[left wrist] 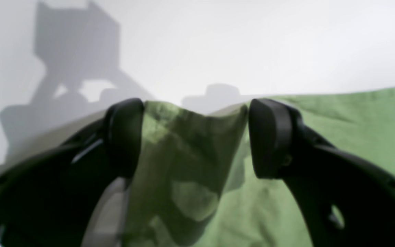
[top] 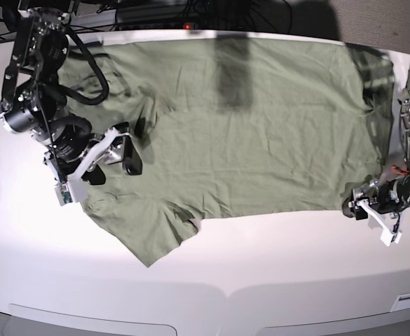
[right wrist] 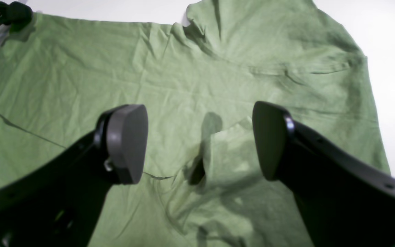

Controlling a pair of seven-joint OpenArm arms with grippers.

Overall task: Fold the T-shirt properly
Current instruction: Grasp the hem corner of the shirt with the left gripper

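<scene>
a: t-shirt [top: 261, 126] whereabouts?

b: spread out wide over the white table [top: 261, 280], sage green, lightly wrinkled all over. runs nearly to the far edge, with one short sleeve [top: 155, 238] poking toward the near edge on the base view's left. darker shadow patch [top: 231, 77] across the upper middle of the cloth.

a: right gripper [top: 124, 157]?

b: high over the sleeve end of the cloth, on the base view's left. jaws spread as wide as can be, clamped on nothing. seen from its own wrist camera, hovers well above a small raised fold [right wrist: 228, 151] of green fabric, standing up off the flat layer and sitting closer to the right-hand finger [right wrist: 269, 140] than to the other. fold and pad don't touch.

a: left gripper [top: 359, 206]?

b: at the opposite end, low by the near hem corner, on the base view's right, well apart from the other arm. only part open. from its wrist camera, a bunched hem corner [left wrist: 183, 154] rising between the two dark fingers, stretching from one pad across to the other and seeming to brush both. blurred up close, so no telling how firmly. rest of the hem lying flat on the table to the right of that finger pair.

a: anything else on the surface?

b: only arm shadows on the bare white beside the hem.
</scene>
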